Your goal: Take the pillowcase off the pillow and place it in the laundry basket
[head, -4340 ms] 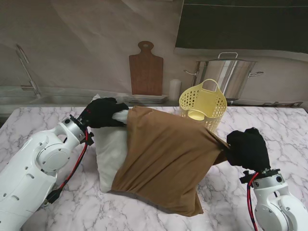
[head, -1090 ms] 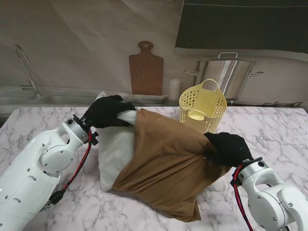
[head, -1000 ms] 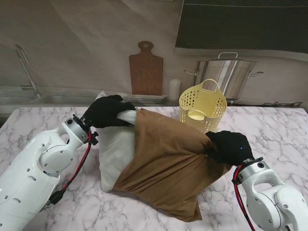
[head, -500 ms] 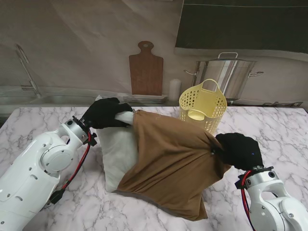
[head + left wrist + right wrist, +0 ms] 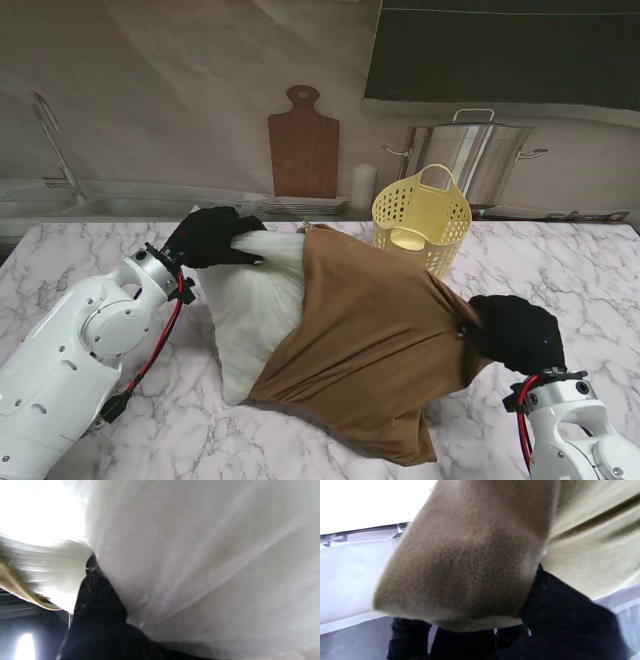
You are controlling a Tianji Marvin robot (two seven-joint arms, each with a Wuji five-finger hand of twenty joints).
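Note:
A white pillow (image 5: 252, 300) lies on the marble table, its right part still inside a brown pillowcase (image 5: 375, 340). My left hand (image 5: 211, 237), in a black glove, is shut on the pillow's far left corner; the left wrist view is filled by white pillow fabric (image 5: 200, 562). My right hand (image 5: 515, 333), also gloved, is shut on the pillowcase's right end, and brown cloth (image 5: 470, 562) fills the right wrist view. The yellow laundry basket (image 5: 422, 217) stands upright just beyond the pillowcase, right of centre.
A wooden cutting board (image 5: 303, 145) leans on the back wall. A steel stockpot (image 5: 482, 158) stands behind the basket, with a white cylinder (image 5: 363, 185) and stacked plates (image 5: 296, 207) beside it. A tap (image 5: 55, 145) is at the far left.
My right hand has pulled the pillowcase to the right and nearer to me, so more white pillow shows. The left hand has stayed clamped on the pillow's corner.

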